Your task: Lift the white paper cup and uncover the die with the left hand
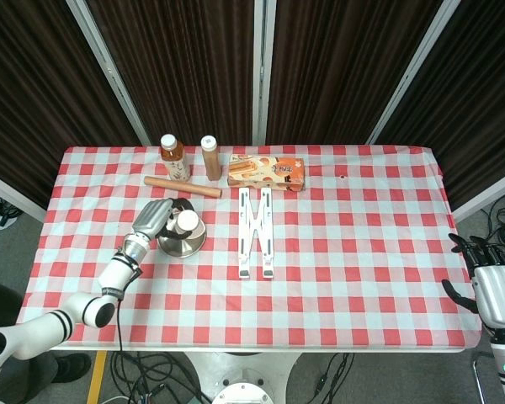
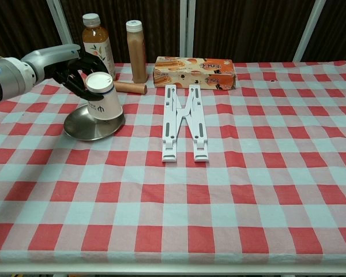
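Note:
My left hand (image 2: 75, 70) grips the white paper cup (image 2: 102, 98) from the left, mouth down and slightly tilted, over the round metal dish (image 2: 81, 128). From the head view the cup (image 1: 188, 224) stands over the dish (image 1: 175, 246) with the left hand (image 1: 156, 217) on its left side. No die shows in either view; the cup covers the spot in the dish where it lay. Whether the cup's rim touches the dish I cannot tell. My right hand (image 1: 495, 290) hangs off the table's right front corner, fingers apart and holding nothing.
Behind the dish lie a wooden roller (image 2: 130, 87), a tea bottle (image 2: 98, 46) and a brown bottle (image 2: 136, 51). An orange box (image 2: 194, 72) stands at the back centre. A white folding stand (image 2: 185, 122) lies right of the dish.

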{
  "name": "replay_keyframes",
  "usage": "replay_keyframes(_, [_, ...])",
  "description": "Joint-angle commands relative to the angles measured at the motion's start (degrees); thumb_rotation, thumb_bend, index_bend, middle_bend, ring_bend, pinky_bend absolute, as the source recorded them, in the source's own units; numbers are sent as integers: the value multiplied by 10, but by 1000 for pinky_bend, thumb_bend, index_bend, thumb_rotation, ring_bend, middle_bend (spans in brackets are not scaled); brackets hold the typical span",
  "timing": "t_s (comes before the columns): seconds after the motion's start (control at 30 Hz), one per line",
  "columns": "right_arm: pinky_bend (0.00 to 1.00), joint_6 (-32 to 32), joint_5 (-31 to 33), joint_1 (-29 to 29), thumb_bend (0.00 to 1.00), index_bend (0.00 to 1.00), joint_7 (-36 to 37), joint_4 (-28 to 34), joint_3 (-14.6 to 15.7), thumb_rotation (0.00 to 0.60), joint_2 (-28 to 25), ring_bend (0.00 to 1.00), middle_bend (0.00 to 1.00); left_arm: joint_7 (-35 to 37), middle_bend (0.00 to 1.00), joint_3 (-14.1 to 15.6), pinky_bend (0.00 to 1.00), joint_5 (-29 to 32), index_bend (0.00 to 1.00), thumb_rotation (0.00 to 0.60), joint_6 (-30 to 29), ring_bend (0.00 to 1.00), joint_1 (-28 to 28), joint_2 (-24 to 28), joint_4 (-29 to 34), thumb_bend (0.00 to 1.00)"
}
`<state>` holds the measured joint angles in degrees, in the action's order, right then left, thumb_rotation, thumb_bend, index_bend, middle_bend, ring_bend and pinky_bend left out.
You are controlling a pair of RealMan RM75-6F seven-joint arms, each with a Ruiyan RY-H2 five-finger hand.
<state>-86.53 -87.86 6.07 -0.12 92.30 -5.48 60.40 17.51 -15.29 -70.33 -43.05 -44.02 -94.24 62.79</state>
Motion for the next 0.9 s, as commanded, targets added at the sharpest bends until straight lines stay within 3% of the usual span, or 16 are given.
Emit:
replay_keyframes(0.03, [255,0,0,0,156,155,1,-1,0,600,1,171,348,-18,486,5,463,9,472,600,-1,336,-3,-10,-12,300])
replay_keyframes(0.27, [255,-3,-1,-2,156,155,4,-4,2,600,1,171,348,-31,485,7,463,29,472,600,10,335,-7,-23,-33,299])
replay_keyframes(0.67, [255,-5,-3,-2,156,155,5,-5,3,600,3,171,348,-5,485,19,443,28,472,600,-7,336,24,-2,-21,298])
replay_keyframes(0.9, [255,-10,-4,-5,156,155,1,-1,3,600,2,171,348,3,486,16,443,18,471,600,-2,336,12,-15,-16,295])
